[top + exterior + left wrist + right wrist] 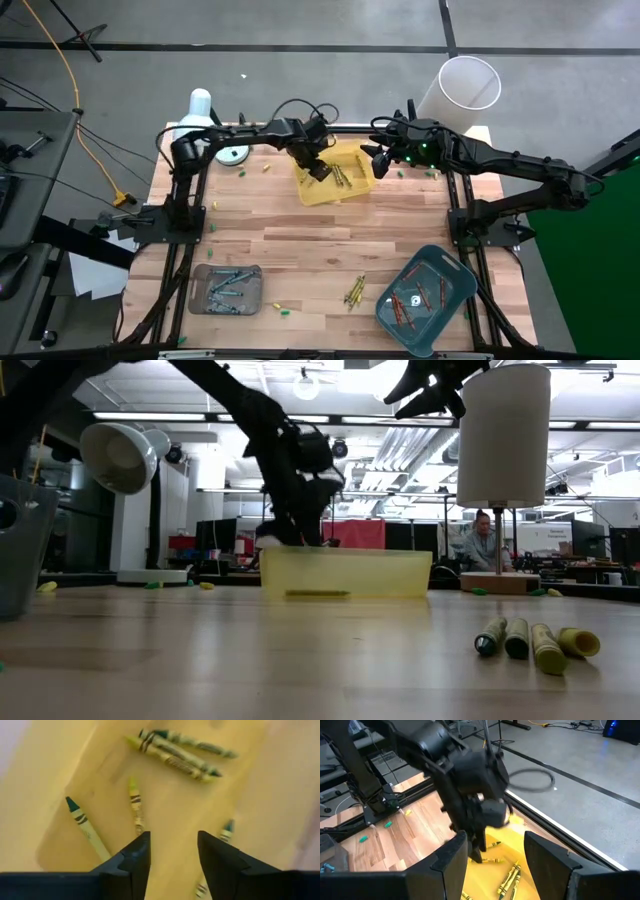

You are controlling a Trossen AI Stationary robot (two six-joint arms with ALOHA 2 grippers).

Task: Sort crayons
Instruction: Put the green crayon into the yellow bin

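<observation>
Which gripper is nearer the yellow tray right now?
Left. The left gripper is just above the yellow tray, jaws open over crayons. The right gripper hovers beside its far right edge.

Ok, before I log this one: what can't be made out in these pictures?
- Yellow tray contents: high view, the left pincer covers part of the floor.
- Grey tray and teal tray crayons: high view, too small to count.
- Crayon beside the left pincer's finger: left wrist view, mostly hidden.
- Loose crayons: low view, only their ends show.
</observation>
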